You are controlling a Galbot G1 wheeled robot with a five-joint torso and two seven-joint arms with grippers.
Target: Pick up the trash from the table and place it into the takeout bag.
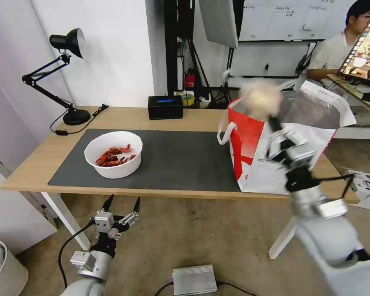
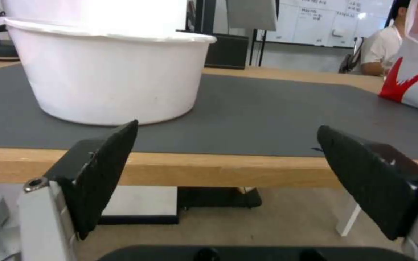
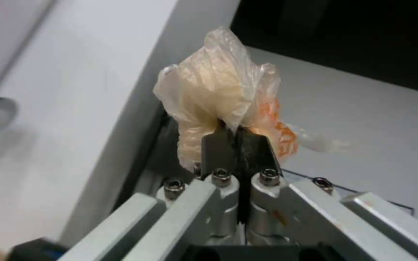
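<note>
bright, even indoor light | right arm (image 1: 300,172) motion-blurred | soft shadows

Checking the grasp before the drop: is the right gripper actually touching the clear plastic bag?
Touching. The right wrist view shows the right gripper shut, pinching the crumpled clear plastic bag.

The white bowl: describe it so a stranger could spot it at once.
Start at the long light-wood table and its dark grey mat. On the mat's left part, well apart from the takeout bag at the right end, stands the white bowl. It is round, open-topped and holds red crayfish shells; the black box behind is rectangular.
</note>
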